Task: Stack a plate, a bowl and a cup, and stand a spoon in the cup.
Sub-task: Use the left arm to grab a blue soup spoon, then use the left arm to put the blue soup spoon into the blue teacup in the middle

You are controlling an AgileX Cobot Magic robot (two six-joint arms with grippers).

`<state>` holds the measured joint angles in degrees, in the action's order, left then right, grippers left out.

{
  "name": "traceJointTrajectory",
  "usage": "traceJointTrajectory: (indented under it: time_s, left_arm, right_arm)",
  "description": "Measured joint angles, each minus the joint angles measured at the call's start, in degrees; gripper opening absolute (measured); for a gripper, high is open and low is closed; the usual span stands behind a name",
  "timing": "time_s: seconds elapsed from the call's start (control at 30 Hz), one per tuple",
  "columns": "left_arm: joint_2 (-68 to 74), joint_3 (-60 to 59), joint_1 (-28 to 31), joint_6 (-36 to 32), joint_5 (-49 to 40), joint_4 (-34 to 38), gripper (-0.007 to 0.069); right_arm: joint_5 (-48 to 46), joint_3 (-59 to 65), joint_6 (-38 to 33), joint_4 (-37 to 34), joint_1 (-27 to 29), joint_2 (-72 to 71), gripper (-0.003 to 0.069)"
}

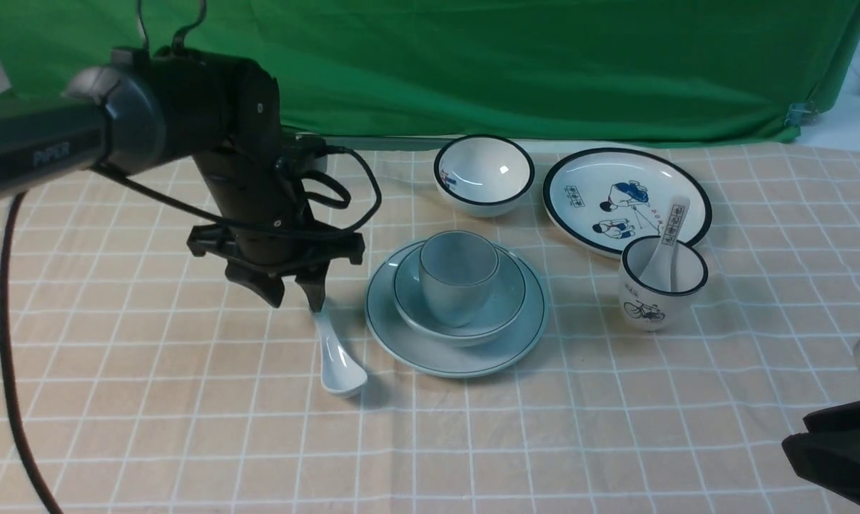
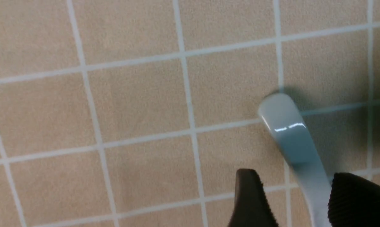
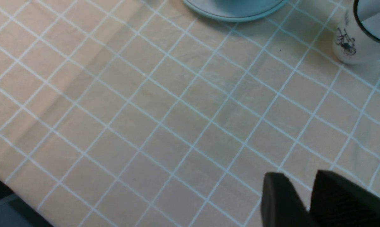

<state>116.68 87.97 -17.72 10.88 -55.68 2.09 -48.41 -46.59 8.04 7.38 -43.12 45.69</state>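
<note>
**Spoon pick-up: the last step of the stack**

Front view: the cup point(image 1: 458, 275) stands in the bowl point(image 1: 508, 303), and the bowl sits on the plate point(image 1: 394, 335), so the stacking appears done. The spoon point(image 1: 337, 357) lies flat on the tabletop point(image 1: 151, 400), just beside the plate on its left. Its handle end sits under the left hand point(image 1: 294, 296).

Left wrist view: the jaws stand apart astride the handle. One finger point(image 2: 350, 201) seems to touch it and the other is clear, so there is no grip yet. The next move probably calls for closing on the handle, lifting, then lowering the spoon scoop-first into the cup without toppling it.

Right wrist view: the right hand point(image 3: 300, 175) hangs over bare tabletop on the near side of the plate. Its jaws are only narrowly apart and hold nothing.
</note>
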Motion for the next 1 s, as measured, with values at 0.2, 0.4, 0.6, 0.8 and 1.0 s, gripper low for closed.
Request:
traceJointTrajectory:
  time_s: [0.2, 0.4, 0.6, 0.8, 1.0]
  left_arm:
    - [2.7, 0.0, 0.0, 0.0, 2.5, 2.7, 0.0396]
    - [4.3, 0.0, 0.0, -0.8, 3.2, 3.4, 0.0353]
    - [4.3, 0.0, 0.0, -4.5, 3.1, 5.0, 0.0108]
    - [-4.2, -2.1, -0.5, -10.2, 4.6, 5.6, 0.0115]
    - [-22.7, -16.1, -7.8, -23.3, 38.5, 14.4, 0.0115]
  right_arm:
    - [-0.2, 0.0, 0.0, 0.0, 0.0, 0.0, 0.0197]
    - [-0.3, 0.0, -0.1, 0.0, 0.0, 0.0, 0.0197]
    - [-0.4, 0.0, -0.1, 0.0, 0.0, 0.0, 0.0199]
    - [-0.4, 0.0, -0.1, 0.0, 0.0, 0.0, 0.0206]
    - [0.1, 0.0, 0.1, 0.0, 0.0, 0.0, 0.0206]
